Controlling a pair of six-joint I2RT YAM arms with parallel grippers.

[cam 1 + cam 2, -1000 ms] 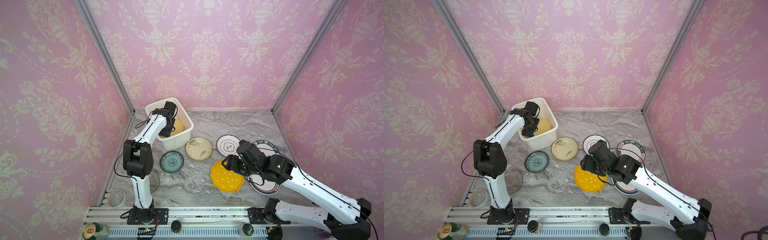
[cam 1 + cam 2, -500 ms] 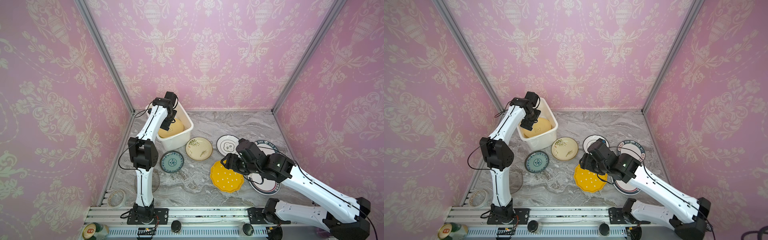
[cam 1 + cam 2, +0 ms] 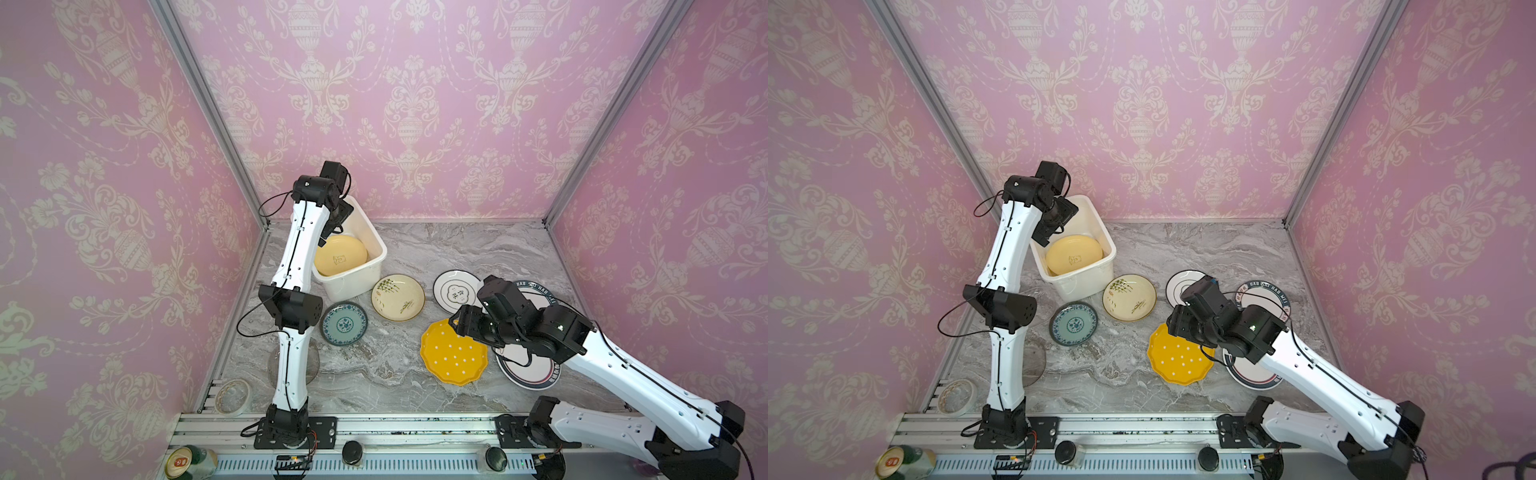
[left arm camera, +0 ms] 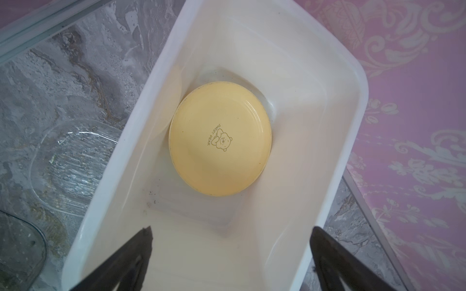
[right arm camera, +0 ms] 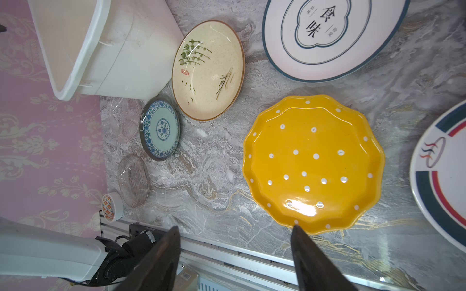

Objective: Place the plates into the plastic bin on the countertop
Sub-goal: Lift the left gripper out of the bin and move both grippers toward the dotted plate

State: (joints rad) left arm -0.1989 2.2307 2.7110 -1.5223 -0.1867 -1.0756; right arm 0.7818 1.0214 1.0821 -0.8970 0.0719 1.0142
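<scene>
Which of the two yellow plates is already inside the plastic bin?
The plain pale yellow plate with the small bear print lies in the white bin; the brighter, dotted scalloped plate lies outside on the countertop.

Pink damask walls (image 3: 415, 104), alu posts (image 3: 207, 104) — bright

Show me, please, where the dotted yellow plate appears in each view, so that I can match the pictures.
Both top views: the dotted yellow plate lies right of centre on the countertop.
Right wrist view: it shows large, just beyond the open right gripper.
Left wrist view: not in it.
Shared landmark: the plastic bin, seen in all four views.
</scene>
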